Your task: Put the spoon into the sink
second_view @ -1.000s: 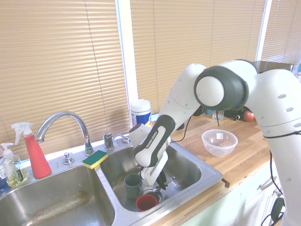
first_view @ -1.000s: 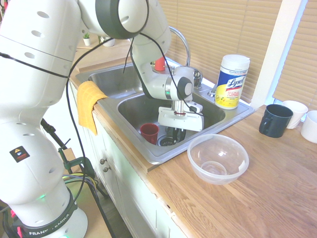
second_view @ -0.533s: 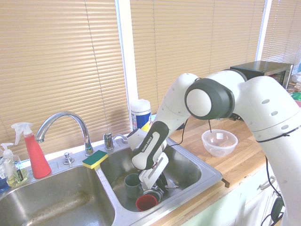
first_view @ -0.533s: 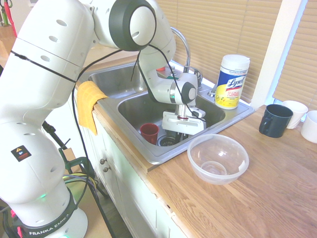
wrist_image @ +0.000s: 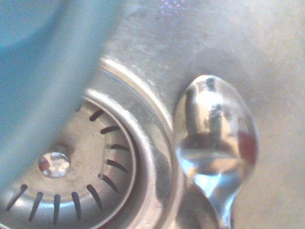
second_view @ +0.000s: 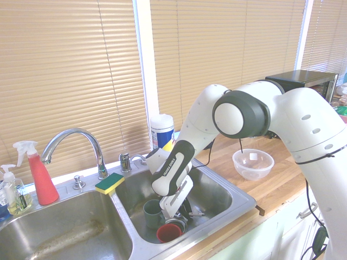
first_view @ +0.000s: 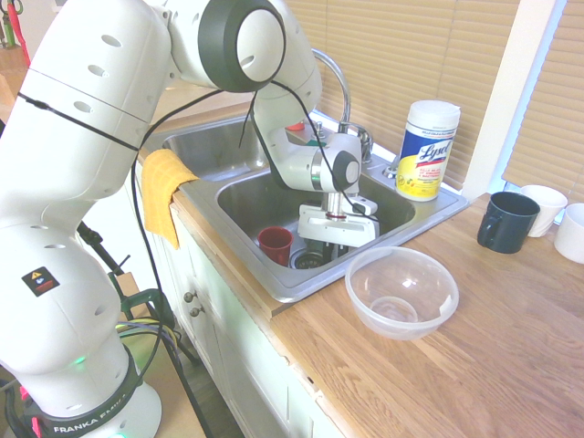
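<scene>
Slatted blinds back a wooden counter with the steel sink [second_view: 219, 190] let into it. At the far left of the second exterior view stands a red spray bottle [second_view: 39, 177], then the curved tap [second_view: 70, 134] and a yellow-green sponge [second_view: 109, 183] on the divider. In the right basin a grey cup [second_view: 152, 212] and a red cup [second_view: 169, 233] stand by the drain. Just right of them the gripper [second_view: 186, 209] points steeply down. A second ago it hung a little higher with the spoon [second_view: 196, 214] carried clear of the steel. Now it has sunk, and the spoon lies low at the basin floor. The wrist view shows its bowl just beside the drain strainer [wrist_image: 71, 181]. Whether the claw is clamped on the handle or has begun to part I cannot tell, as the hand hides it. Further right, the clear bowl [second_view: 252, 163] sits empty on the counter. I judge the task nearly finished: only a clean release and a lift away remain.
</scene>
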